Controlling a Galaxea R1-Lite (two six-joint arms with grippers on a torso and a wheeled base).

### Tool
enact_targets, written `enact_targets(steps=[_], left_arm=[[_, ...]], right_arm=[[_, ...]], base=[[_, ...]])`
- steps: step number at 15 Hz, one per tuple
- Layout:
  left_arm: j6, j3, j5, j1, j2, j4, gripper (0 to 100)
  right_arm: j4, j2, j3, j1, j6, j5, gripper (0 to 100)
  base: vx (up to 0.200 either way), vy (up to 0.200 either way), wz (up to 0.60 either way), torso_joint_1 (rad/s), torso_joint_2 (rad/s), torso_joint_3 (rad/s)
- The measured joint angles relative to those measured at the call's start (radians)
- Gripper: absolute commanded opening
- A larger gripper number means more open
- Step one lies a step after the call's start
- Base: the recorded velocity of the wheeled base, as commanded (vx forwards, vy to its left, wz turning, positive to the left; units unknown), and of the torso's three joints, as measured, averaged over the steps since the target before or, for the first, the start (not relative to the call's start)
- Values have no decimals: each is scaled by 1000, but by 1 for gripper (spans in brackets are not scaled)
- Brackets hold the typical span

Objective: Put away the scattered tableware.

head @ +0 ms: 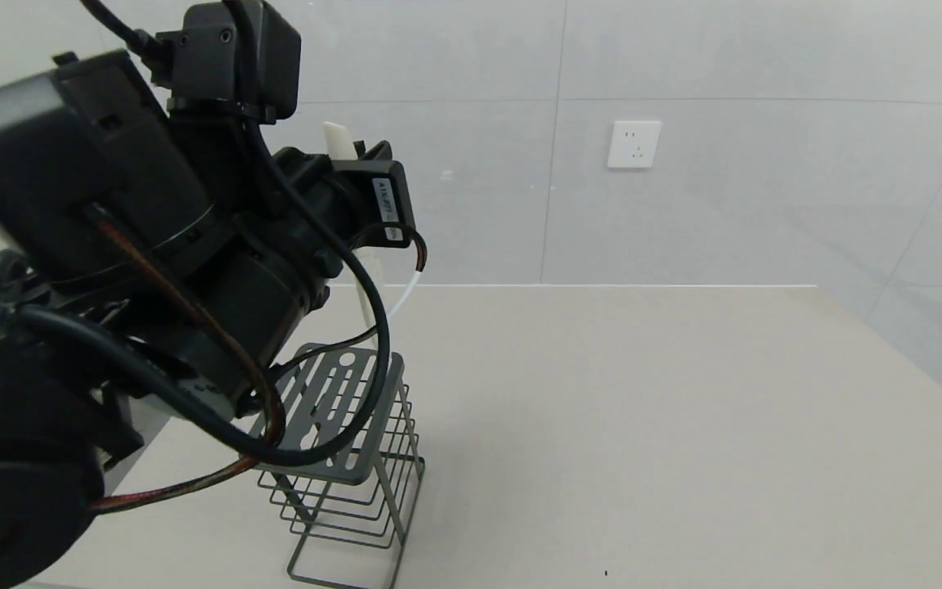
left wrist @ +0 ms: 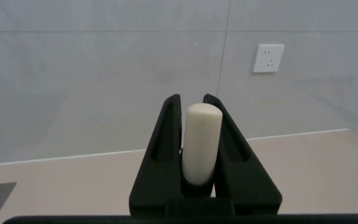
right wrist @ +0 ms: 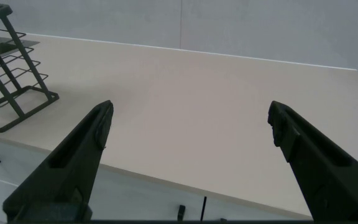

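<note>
1. Closest to the left wrist camera, the left gripper (left wrist: 192,101) has its two black fingers pressed against a white utensil (left wrist: 202,140), gripping its rounded handle, which stands upright between them.
2. In the head view, this gripper is raised above the grey wire rack (head: 325,401) at the left side of the beige counter (head: 643,425). The utensil's lower end hangs over the rack's slotted top; contact cannot be told. A wall socket (head: 634,144) is behind.
3. In the right wrist view, the right gripper (right wrist: 191,111) is wide open and holds nothing, above the counter, well apart from the rack.
</note>
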Motion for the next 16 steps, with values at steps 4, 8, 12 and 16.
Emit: enact_targets(steps=[4, 8, 12, 16], left_arm=[[-37, 98, 31, 1, -55, -13, 0], [-39, 106, 43, -13, -47, -17, 0], [-38, 102, 44, -21, -35, -23, 0], [-37, 100, 46, -28, -22, -26, 0]], right_arm=[[0, 0, 0, 0, -1, -39, 100], [0, 0, 1, 1, -21, -65, 100], [-1, 0, 1, 0, -21, -87, 100], [-1, 0, 1, 0, -20, -100, 100]], base=[[0, 0, 0, 0, 0, 0], [0, 0, 0, 0, 0, 0], [0, 0, 0, 0, 0, 0], [0, 0, 0, 0, 0, 0]])
